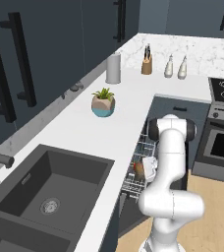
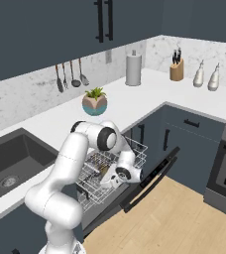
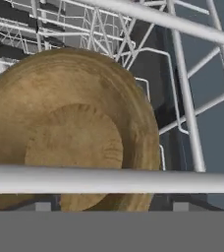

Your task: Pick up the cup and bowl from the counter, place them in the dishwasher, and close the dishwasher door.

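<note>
Dishwasher [image 2: 135,183] standing open under the surface [image 1: 84,128], rack [image 2: 105,173] pulled out. Bowl [image 3: 70,133] sitting in rack, tilted, hollow facing the camera, just ahead of pincer [image 2: 116,177]. Pincer's opening: cannot tell, fingertips hidden; holding nothing visible.

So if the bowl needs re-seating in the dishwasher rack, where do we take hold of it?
Take the bowl by its upper rim, pinching across the thin wall with one finger on each face. It stands tilted on edge in the rack, broad face toward the hand camera, too wide to span. A rack wire crosses its lower part, so probably come in from above, where the rim looks free.
</note>
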